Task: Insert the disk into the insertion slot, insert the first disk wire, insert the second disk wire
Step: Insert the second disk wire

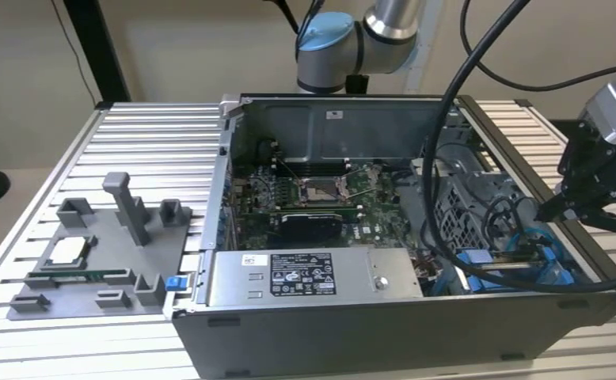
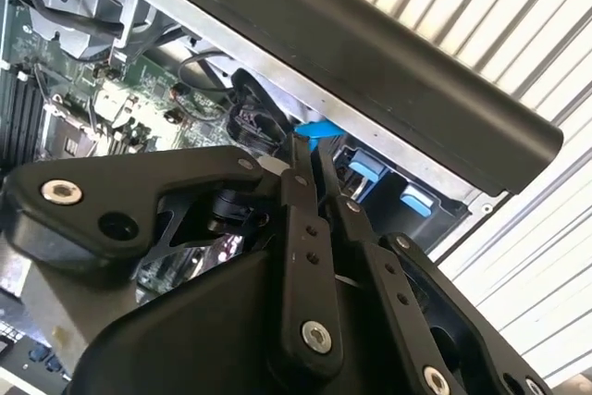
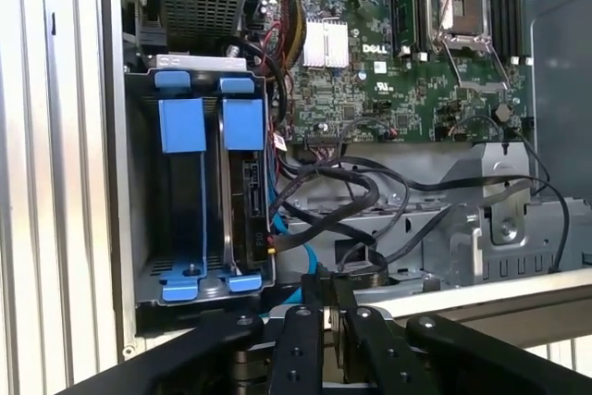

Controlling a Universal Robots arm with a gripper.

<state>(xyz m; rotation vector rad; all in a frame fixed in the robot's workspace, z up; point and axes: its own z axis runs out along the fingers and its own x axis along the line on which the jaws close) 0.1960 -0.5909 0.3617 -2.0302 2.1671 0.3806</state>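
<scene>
A ribbed aluminium table [image 1: 139, 127] of long silver slats is carrying everything. In the middle of the exterior view an open dark grey sheet-metal computer case [image 1: 371, 332] is lying on its side, exposing a green circuit board [image 1: 308, 198] with a square metal processor socket. Along the case's near edge a grey metal power supply box [image 1: 234, 289] is showing a white and a black printed label, too small to make out. At the exterior view's left a matt grey plastic fixture tray [image 1: 86, 293] with upright posts is lying flat on the slats.

The insertion slot [image 3: 139, 182], a narrow bay of grey perforated sheet metal with glossy blue plastic fittings, is sitting in the case's corner at the exterior view's lower right. The disk [image 3: 250, 187] is already standing inside it, edge-on in its bright blue carrier, its dark connector side facing out.

The black angular gripper [image 1: 549, 214] is hovering over that corner. In both wrist views its jaws are pressed together on the end of a thin blue disk wire [image 3: 287, 238], whose flat blue tip [image 2: 319, 127] is poking out just past the gripper [image 2: 310, 150] [image 3: 326, 286]. Black cables are looping just beside it.
</scene>
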